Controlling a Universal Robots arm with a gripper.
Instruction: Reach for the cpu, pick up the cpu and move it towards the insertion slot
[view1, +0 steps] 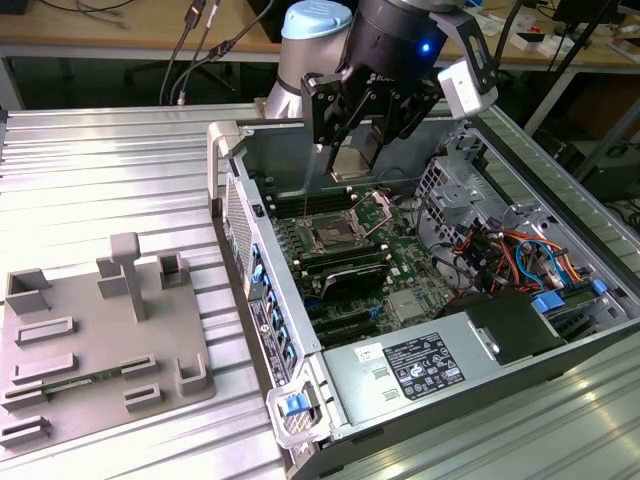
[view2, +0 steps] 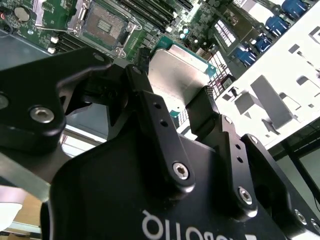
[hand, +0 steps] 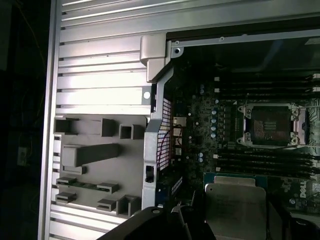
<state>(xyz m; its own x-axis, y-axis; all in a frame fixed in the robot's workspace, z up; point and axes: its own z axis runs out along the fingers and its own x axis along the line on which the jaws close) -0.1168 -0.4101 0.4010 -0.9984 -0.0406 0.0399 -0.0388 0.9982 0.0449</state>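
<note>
Second wrist view: hand (view2: 175, 107) grips the cpu (view2: 177, 67) between its fingers.

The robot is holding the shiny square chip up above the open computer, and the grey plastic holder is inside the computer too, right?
Not quite. The gripper does hold the cpu above the open computer case, but the exterior view shows the grey plastic fixture outside the case, on the ribbed metal table at the exterior view's left.

Ribbed aluminium tabletop (view1: 110, 170), wooden desk (view1: 120, 30) behind, loose cables (view1: 195, 50) hanging down.
</note>
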